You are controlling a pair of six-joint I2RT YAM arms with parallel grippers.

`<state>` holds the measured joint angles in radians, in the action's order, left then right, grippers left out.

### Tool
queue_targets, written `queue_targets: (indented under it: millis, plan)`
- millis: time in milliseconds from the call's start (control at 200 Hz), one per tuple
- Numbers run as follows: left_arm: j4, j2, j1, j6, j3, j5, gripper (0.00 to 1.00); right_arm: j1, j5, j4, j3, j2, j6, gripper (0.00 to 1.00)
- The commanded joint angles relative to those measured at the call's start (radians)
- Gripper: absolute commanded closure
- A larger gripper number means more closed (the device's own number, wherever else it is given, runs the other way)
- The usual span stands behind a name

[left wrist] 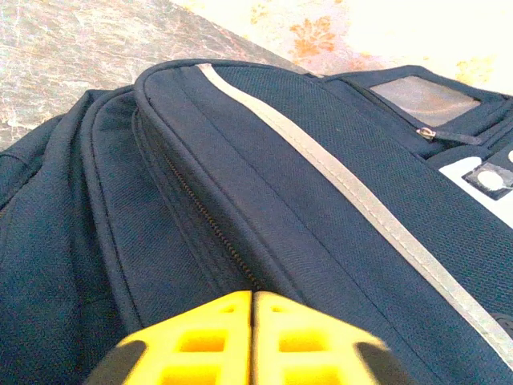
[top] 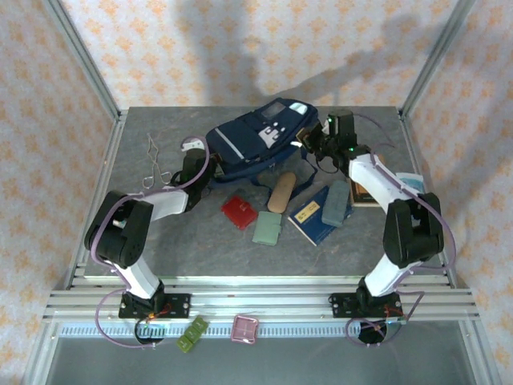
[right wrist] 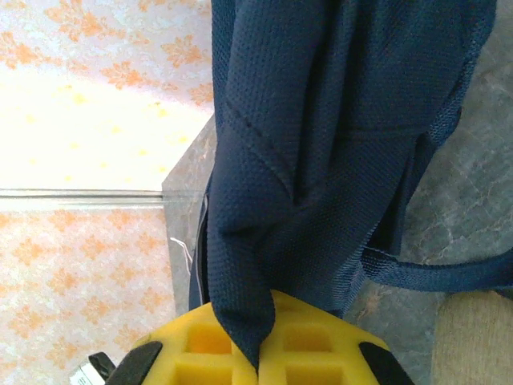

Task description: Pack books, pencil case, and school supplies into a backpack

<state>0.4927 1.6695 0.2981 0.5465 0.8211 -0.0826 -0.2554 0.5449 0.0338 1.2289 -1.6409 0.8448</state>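
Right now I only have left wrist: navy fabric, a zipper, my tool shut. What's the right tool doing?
Observer: The right tool is shut on a fold of the backpack fabric.
Operator: Anything packed?
Observer: Can't see inside. The pencil case, red case and pale green case lie on the table in front of it.
Operator: Books?
Observer: The dark blue book lies on the table too, with the slate-grey slab overlapping its right edge.
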Motion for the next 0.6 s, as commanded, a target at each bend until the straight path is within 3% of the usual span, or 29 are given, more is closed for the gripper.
queue_targets:
  millis: [0, 100, 210, 310, 430, 596]
  plan:
    - [0.024, -0.113, 0.004, 0.019, -0.037, -0.091, 0.8, -0.014, 0.015, -0.113, -0.029, 0.08, 0.093, 1.0]
    - [0.034, -0.232, 0.047, 0.035, -0.1, -0.129, 0.74, -0.02, -0.013, -0.131, -0.049, 0.091, 0.128, 1.0]
    - [0.04, -0.344, 0.156, 0.032, -0.176, -0.119, 0.67, -0.032, -0.039, -0.154, -0.062, 0.103, 0.166, 1.0]
    - [0.198, -0.387, 0.239, 0.1, -0.296, -0.137, 0.61, -0.042, -0.059, -0.165, -0.066, 0.116, 0.19, 1.0]
    - [0.45, -0.322, 0.291, 0.187, -0.4, -0.17, 0.53, -0.048, -0.069, -0.174, -0.072, 0.128, 0.204, 1.0]
    - [0.731, -0.141, 0.334, 0.233, -0.396, -0.171, 0.42, -0.056, -0.066, -0.179, -0.079, 0.14, 0.215, 1.0]
